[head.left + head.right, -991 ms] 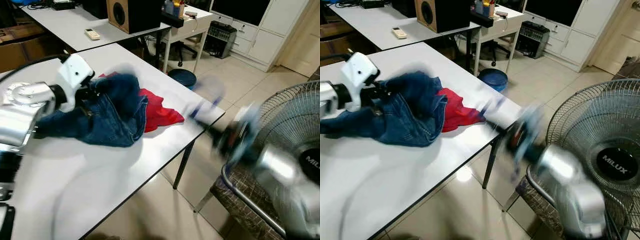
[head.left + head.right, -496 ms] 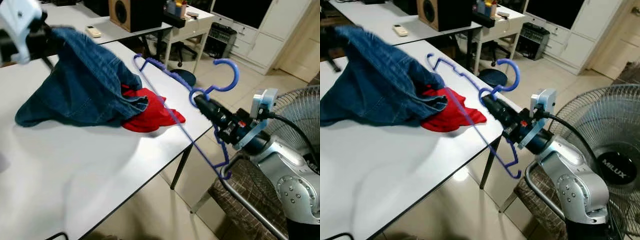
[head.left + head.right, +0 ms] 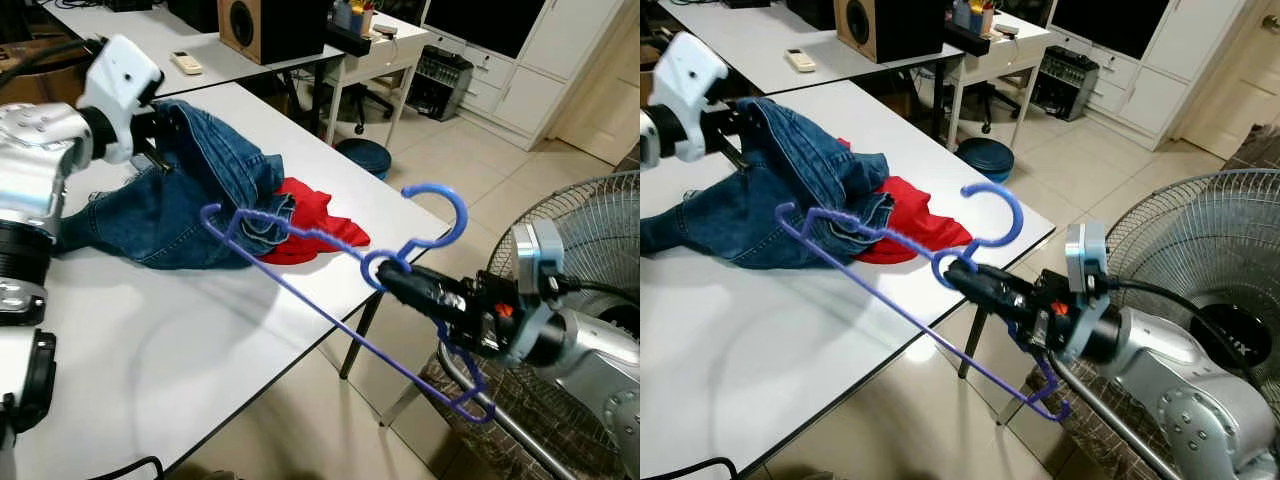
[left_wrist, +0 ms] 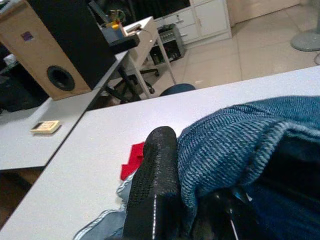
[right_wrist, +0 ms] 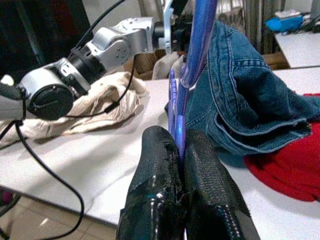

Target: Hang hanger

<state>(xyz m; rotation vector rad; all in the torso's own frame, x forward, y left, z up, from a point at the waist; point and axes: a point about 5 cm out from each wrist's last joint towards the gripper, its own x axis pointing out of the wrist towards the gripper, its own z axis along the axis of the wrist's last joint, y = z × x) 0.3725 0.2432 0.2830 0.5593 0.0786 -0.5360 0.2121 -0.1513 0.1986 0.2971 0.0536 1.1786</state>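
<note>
Blue hanger (image 3: 330, 300) | pinched at its neck by right gripper (image 3: 392, 283), at 4 o'clock off white table (image 3: 150, 350) | left gripper (image 4: 165, 200) clamps denim jeans (image 3: 200, 190), lifted at 10 o'clock | judged: garment unthreaded, hanging pending

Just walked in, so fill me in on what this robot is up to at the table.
The right gripper is shut on a blue hanger, holding it out over the white table. The left gripper holds up one end of the blue jeans; the rest lies on the table beside a red garment. The hanger's far end points toward the jeans.
</note>
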